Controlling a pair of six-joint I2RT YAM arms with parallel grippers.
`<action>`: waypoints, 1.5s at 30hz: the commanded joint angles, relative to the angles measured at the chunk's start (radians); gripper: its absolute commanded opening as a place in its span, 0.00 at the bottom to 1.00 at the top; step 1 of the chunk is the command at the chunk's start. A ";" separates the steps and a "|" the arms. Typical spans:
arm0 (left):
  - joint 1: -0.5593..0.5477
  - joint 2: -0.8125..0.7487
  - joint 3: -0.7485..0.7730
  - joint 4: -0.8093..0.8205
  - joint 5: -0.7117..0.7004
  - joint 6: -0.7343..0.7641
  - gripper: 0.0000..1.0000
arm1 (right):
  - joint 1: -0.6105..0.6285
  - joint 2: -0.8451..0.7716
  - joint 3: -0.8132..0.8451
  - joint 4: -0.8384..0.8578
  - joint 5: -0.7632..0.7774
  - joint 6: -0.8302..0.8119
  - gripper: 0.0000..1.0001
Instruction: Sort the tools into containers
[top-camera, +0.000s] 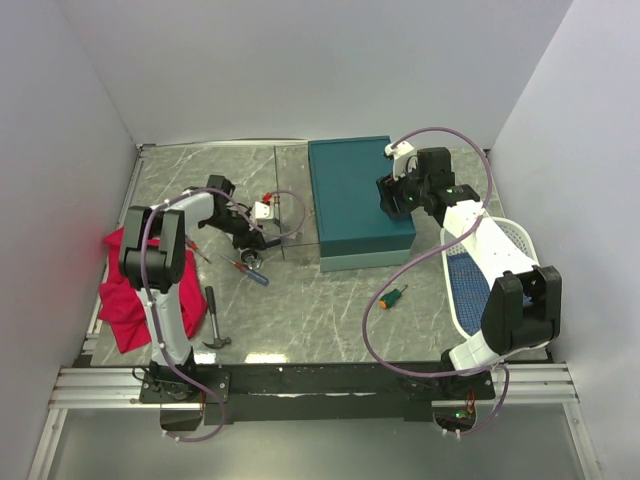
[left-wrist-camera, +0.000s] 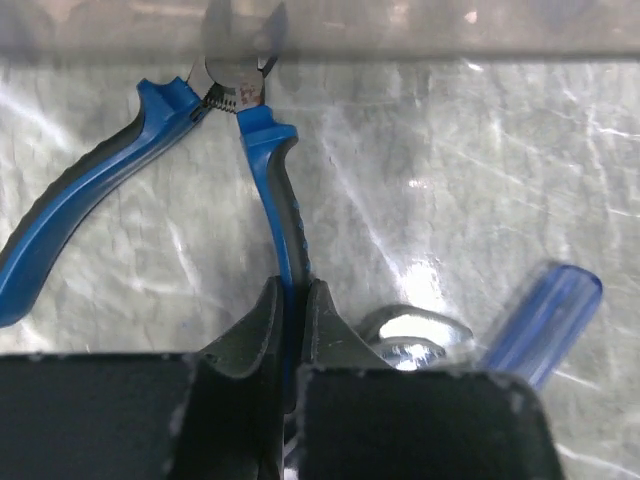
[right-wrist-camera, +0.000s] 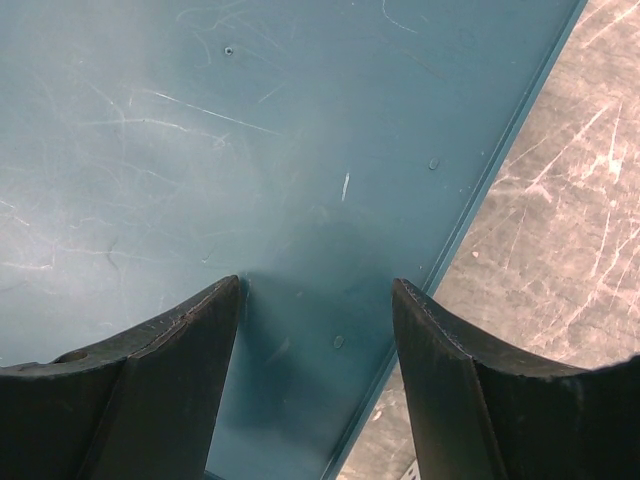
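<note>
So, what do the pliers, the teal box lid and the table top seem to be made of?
Blue-handled pliers: bright steel head with a small spring; the handles look like blue plastic with a grey rubbery inlay.
Teal box lid: painted metal or hard plastic, matte, with fine scratches.
Table: glossy marble-pattern surface, perhaps laminate or stone.
</note>
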 joint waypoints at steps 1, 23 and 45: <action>0.080 -0.114 -0.007 -0.038 0.113 -0.041 0.01 | 0.000 -0.004 -0.035 -0.132 0.051 -0.038 0.70; 0.142 -0.299 0.237 0.771 0.225 -1.740 0.01 | 0.000 -0.015 -0.054 -0.076 0.020 -0.011 0.70; -0.075 -0.200 0.051 1.305 -0.038 -2.626 0.01 | -0.006 -0.088 -0.152 -0.093 0.010 -0.023 0.70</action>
